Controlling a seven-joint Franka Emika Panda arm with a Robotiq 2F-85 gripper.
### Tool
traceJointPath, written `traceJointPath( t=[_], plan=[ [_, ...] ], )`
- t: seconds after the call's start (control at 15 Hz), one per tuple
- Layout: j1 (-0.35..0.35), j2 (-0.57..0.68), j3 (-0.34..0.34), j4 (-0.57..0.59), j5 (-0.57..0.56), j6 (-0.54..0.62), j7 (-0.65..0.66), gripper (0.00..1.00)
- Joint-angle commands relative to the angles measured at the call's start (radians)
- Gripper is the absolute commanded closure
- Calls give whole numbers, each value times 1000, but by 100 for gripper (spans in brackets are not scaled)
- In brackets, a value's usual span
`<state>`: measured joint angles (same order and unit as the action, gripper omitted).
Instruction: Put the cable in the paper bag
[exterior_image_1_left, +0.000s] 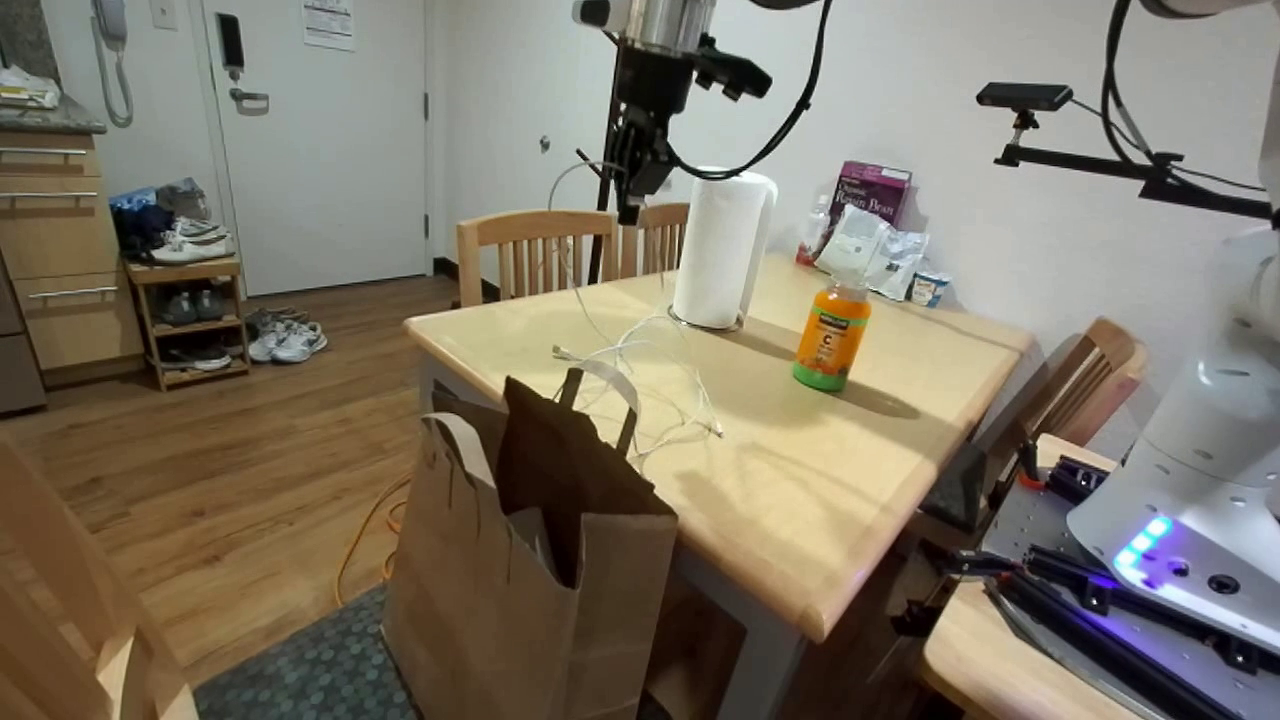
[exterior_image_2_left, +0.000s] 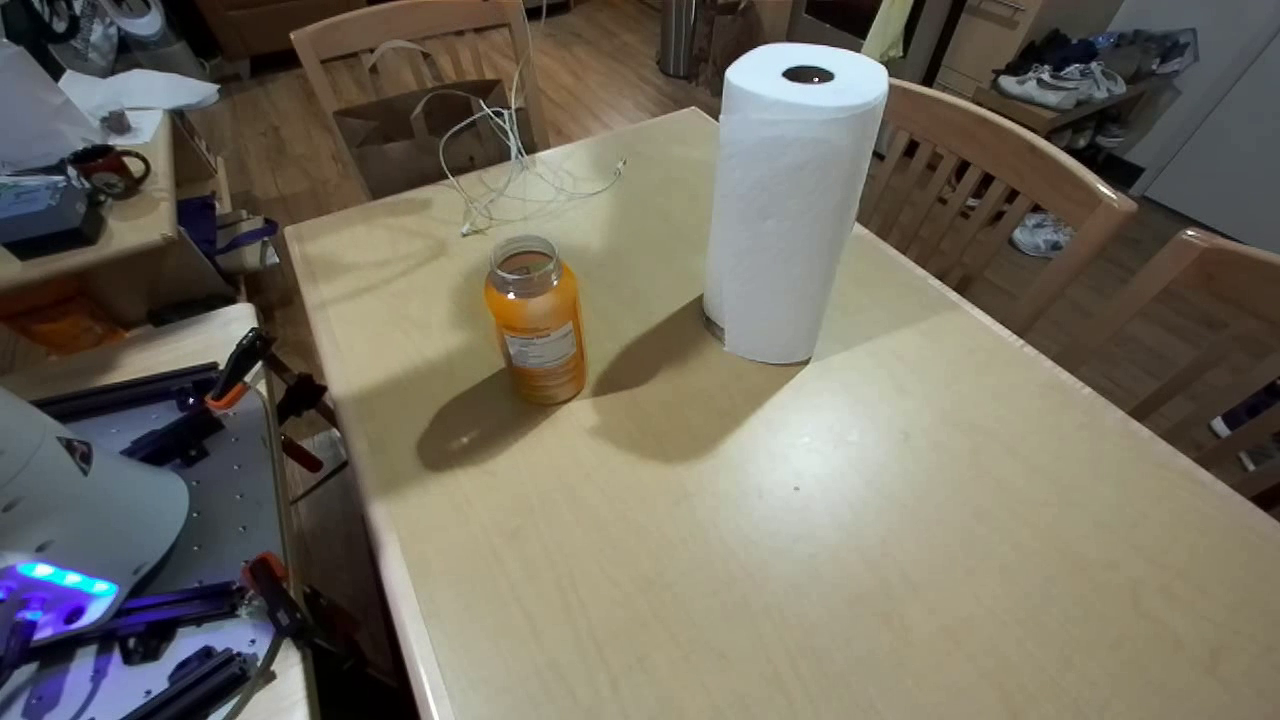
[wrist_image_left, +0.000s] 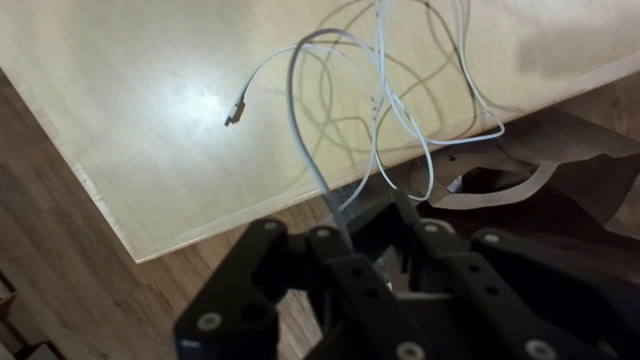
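Observation:
The thin white cable (wrist_image_left: 295, 120) rises out of my gripper (exterior_image_1_left: 630, 212), bends over in an arc and drops to the table, where loose loops and plug ends lie. My gripper is shut on the cable, high above the table's edge in an exterior view. The paper bag (exterior_image_1_left: 490, 590) stands upright against that edge, brown, its top open and its handles up. In the wrist view the bag's handle (wrist_image_left: 500, 199) shows right of my fingers, and some cable loops overlap the bag in the picture. The bag's inside is mostly dark.
On the wooden table (exterior_image_2_left: 700, 560) stand a paper towel roll (exterior_image_2_left: 775, 220) and an orange bottle (exterior_image_2_left: 535, 330). A cereal box (exterior_image_1_left: 872, 190) and snack packs are by the wall. Chairs (exterior_image_1_left: 530, 225) line the table, and the robot's base (exterior_image_1_left: 1190, 450) is beside it.

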<state>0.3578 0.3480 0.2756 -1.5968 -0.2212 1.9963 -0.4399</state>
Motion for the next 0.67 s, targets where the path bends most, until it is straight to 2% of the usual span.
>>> traceJointPath(
  t=[0.0, 0.33, 0.53, 0.6],
  plan=[
    [-10, 5, -4, 6, -6, -41, 41, 97],
    [-62, 53, -21, -77, 58, 4, 38, 97],
    [-104, 142, 4, -103, 165, 53, -29, 98],
    [-115, 175, 15, -108, 200, 67, -56, 71]
  ],
)
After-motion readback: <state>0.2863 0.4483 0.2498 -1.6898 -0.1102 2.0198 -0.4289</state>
